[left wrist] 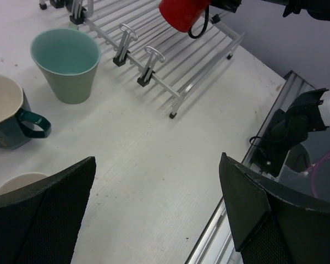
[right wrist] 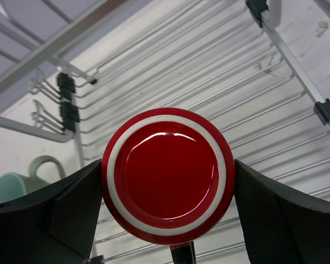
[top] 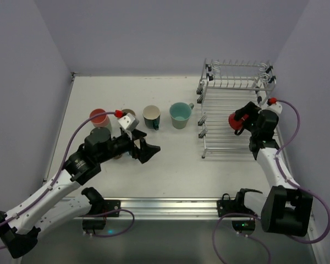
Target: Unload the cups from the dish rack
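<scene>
The silver wire dish rack [top: 231,110] stands at the back right. My right gripper [top: 239,122] is shut on a red cup [top: 236,121] and holds it over the rack's lower tier; the right wrist view shows its base [right wrist: 168,176] between the fingers. On the table stand a sage green cup [top: 179,115], a dark teal mug [top: 151,116], a beige cup [top: 128,115] and a pink cup [top: 99,117]. My left gripper [top: 147,150] is open and empty, in front of the teal mug.
The rack's upper tier [top: 239,74] rises behind the red cup. The metal rail [top: 165,206] runs along the table's near edge. Grey walls close the left and back sides.
</scene>
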`<state>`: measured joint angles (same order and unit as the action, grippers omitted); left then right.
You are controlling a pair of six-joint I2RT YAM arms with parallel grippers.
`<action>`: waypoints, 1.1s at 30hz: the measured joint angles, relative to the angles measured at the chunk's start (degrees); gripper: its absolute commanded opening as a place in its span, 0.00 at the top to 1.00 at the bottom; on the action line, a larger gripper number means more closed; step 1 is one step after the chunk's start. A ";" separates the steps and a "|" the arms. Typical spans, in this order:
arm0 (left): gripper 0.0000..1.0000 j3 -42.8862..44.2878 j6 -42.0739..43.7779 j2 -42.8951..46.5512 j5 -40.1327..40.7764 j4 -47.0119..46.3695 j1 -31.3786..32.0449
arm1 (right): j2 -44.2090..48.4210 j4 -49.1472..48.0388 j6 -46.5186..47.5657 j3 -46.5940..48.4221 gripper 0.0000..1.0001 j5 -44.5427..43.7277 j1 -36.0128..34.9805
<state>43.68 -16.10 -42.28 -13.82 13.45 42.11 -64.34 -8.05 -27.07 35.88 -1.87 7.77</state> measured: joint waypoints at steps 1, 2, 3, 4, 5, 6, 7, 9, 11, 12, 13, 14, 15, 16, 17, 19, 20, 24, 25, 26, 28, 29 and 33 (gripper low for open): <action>0.07 0.13 -1.01 -0.76 -0.63 -0.57 0.00 | 0.96 -0.31 -0.98 -0.02 0.48 0.79 0.00; 0.09 0.26 -1.97 -1.62 -1.33 -1.27 0.02 | 2.01 -0.57 -1.95 -0.07 0.48 1.73 0.00; 0.10 0.28 -2.97 -2.49 -2.19 -2.47 0.02 | 3.19 -0.85 -2.80 -0.24 0.48 2.60 0.00; 0.10 0.31 -4.17 -3.45 -2.99 -3.65 0.02 | 4.55 -1.18 -3.85 -0.57 0.48 3.65 0.00; 0.12 0.35 -5.57 -4.46 -4.02 -5.01 0.02 | 6.01 -1.42 -4.76 -0.92 0.48 4.79 0.00; 0.14 0.35 -7.02 -5.64 -5.09 -6.73 0.02 | 7.41 -1.75 -5.64 -1.29 0.48 5.88 0.00; 0.15 0.37 -8.52 -6.88 -6.05 -8.94 0.02 | 8.74 -2.27 -6.67 -1.73 0.48 6.99 0.00; 0.18 0.37 -11.56 -9.68 -7.91 -13.22 0.02 | 11.39 -3.17 -8.63 -2.80 0.48 9.38 0.00; 0.21 0.37 -15.10 -13.46 -9.46 -18.25 0.31 | 13.97 -3.85 -10.49 -4.09 0.48 11.69 -0.02; 0.22 0.37 -16.63 -15.47 -10.08 -20.81 0.46 | 15.26 -4.24 -11.56 -4.81 0.48 12.96 -0.02; 0.23 0.37 -18.18 -17.55 -10.43 -23.30 0.74 | 16.44 -4.83 -12.76 -5.57 0.48 14.34 -0.02; 0.25 0.37 -19.87 -19.69 -10.69 -25.57 1.09 | 17.53 -5.66 -14.16 -6.45 0.48 15.98 -0.02; 0.26 0.37 -21.44 -21.90 -10.99 -28.11 1.46 | 18.49 -6.45 -15.50 -7.32 0.48 17.49 -0.02; 0.26 0.55 -22.69 -24.04 -11.23 -30.23 1.86 | 19.39 -7.32 -17.07 -8.15 0.49 18.99 -0.09; 0.26 0.96 -23.85 -26.36 -11.39 -31.87 2.25 | 20.02 -7.93 -18.25 -8.81 0.49 20.20 -0.11; 0.27 2.34 -25.24 -30.47 -11.34 -34.27 2.71 | 21.33 -10.05 -21.46 -10.40 0.49 23.50 -0.11; 0.27 3.17 -25.81 -32.57 -11.32 -35.43 2.91 | 21.92 -11.34 -23.23 -11.21 0.49 25.51 -0.15; 0.27 6.21 -28.39 -39.17 -11.30 -40.26 3.28 | 23.85 -15.02 -28.72 -12.96 0.49 31.28 -0.39; 0.27 6.67 -29.18 -40.30 -11.32 -41.86 3.30 | 24.39 -15.89 -29.83 -13.14 0.49 32.63 -0.42; 0.27 6.99 -29.90 -41.35 -11.37 -43.52 3.37 | 24.81 -16.87 -30.82 -13.25 0.48 33.83 -0.44; 0.27 7.96 -31.50 -43.36 -11.52 -46.42 3.50 | 25.59 -18.67 -32.35 -13.42 0.48 36.13 -0.70; 0.27 8.46 -32.41 -44.39 -11.63 -47.98 3.69 | 25.88 -19.63 -33.00 -13.62 0.48 36.98 -0.87; 0.28 10.47 -35.19 -47.91 -12.55 -53.31 4.70 | 25.68 -24.26 -35.87 -15.78 0.48 40.09 -2.21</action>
<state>54.15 -51.29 -90.19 -26.37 -39.86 46.81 -38.65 -32.32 -62.94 20.10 38.22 5.56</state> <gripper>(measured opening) 0.732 0.887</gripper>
